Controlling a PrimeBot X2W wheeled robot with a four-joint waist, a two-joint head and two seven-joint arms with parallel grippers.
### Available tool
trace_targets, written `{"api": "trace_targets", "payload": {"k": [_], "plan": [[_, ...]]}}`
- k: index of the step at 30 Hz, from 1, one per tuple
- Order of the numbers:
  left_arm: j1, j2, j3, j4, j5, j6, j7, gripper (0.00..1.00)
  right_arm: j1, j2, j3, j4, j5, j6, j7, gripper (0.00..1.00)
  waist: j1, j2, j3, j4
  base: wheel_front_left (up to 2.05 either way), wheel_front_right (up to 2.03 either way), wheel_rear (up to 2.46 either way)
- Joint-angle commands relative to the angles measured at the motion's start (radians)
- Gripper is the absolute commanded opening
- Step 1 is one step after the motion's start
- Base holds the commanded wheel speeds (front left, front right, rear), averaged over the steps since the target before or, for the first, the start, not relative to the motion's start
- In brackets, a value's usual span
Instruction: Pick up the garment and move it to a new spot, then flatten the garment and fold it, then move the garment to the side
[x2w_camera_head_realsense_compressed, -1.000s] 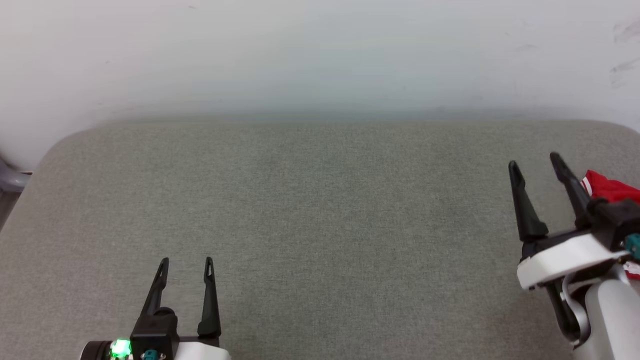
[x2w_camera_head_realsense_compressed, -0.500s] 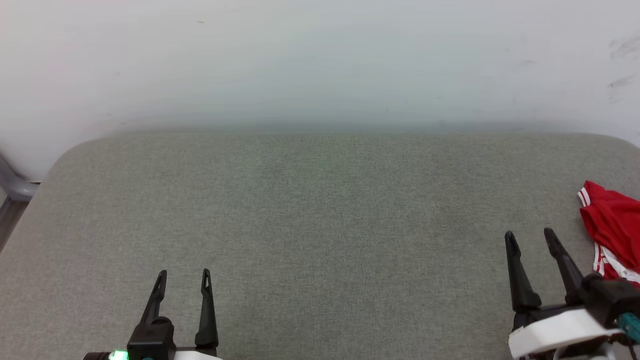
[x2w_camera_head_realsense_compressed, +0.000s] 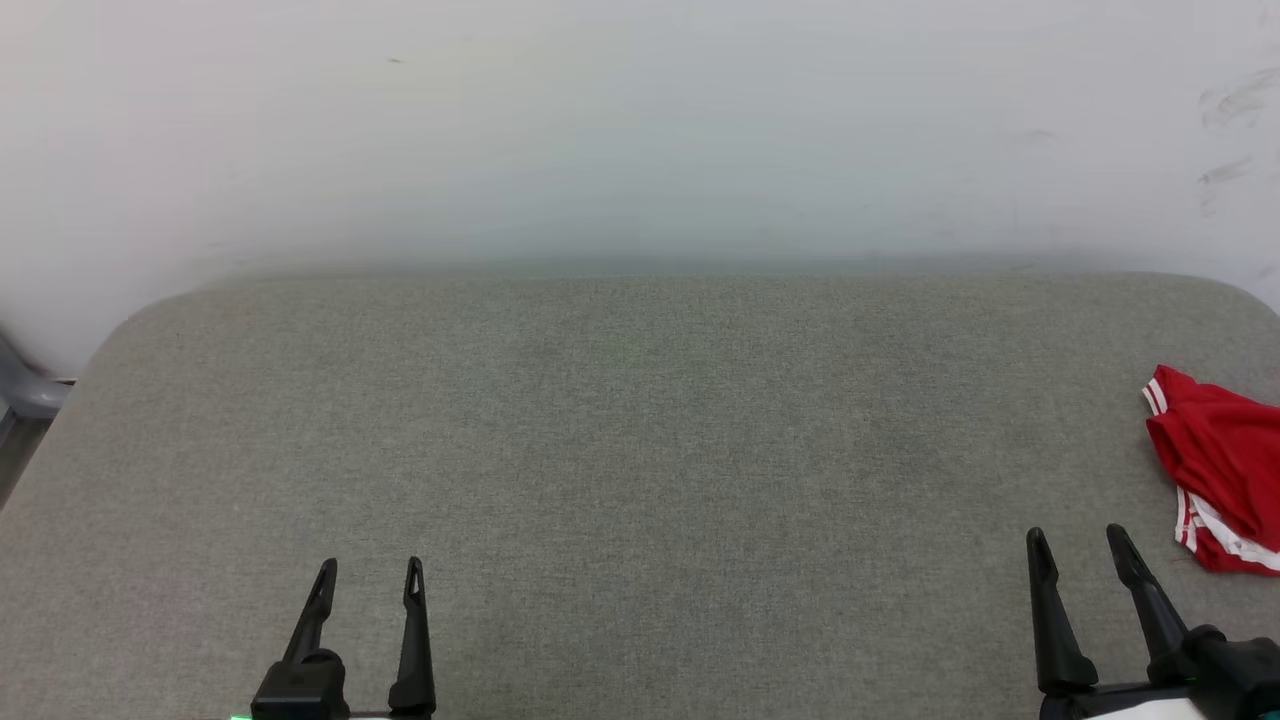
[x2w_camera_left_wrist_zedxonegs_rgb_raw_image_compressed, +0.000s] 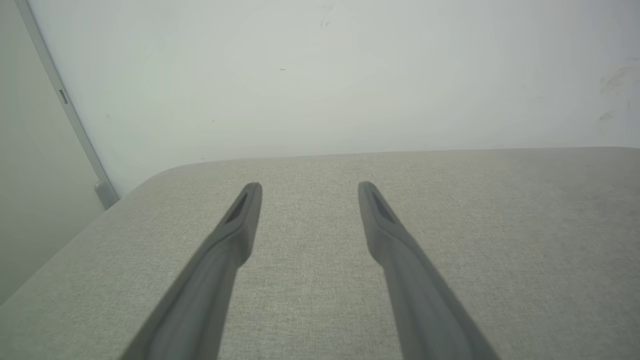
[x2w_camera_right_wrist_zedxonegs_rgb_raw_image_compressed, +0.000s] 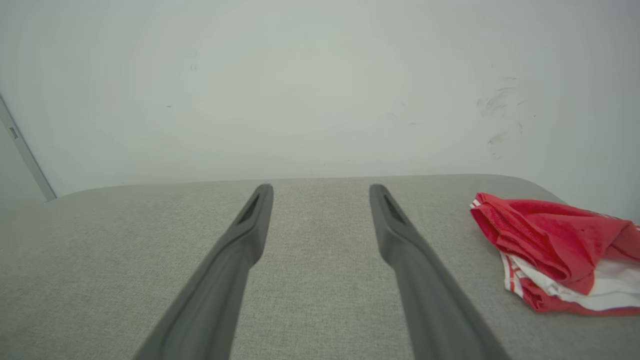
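Right claw spread wide, holding nothing, garment near, untouched

grey fabric-covered surface, rounded far corners, butts up against a plain white wall. dark scuff marks on the wall, upper right (smudgy, a few strokes). grey rail just past the surface's left edge

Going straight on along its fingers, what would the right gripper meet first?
Probably nothing before the white wall: the right gripper points over the grey fabric surface, the folded red-and-white garment lying off to its right.
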Motion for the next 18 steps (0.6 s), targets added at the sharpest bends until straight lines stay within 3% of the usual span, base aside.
{"api": "trace_targets", "payload": {"k": [1,12,13,18], "plan": [[0.011,-0.005,0.003,0.002,0.004,-0.005,-0.002,1.00,0.015,0.006,-0.003,-0.008,-0.006,-0.001,-0.001,1.00,0.0000,-0.0001,0.000,0.000,0.00,0.00,0.00],[0.016,-0.011,0.012,0.008,0.007,-0.016,-0.002,1.00,0.020,0.007,-0.008,-0.005,-0.017,-0.001,-0.002,1.00,0.0000,-0.0001,-0.002,0.000,0.00,0.00,0.00],[0.009,-0.010,0.010,0.007,0.004,-0.014,0.000,0.00,0.010,0.002,-0.008,-0.001,-0.015,0.000,0.000,0.00,0.0000,-0.0001,-0.002,0.000,0.00,0.00,0.00],[0.021,-0.019,0.003,0.055,0.000,-0.015,0.005,0.00,0.020,0.003,-0.004,0.045,-0.011,0.000,0.005,0.00,0.0000,-0.0001,-0.002,0.000,0.00,0.00,0.00]]}}
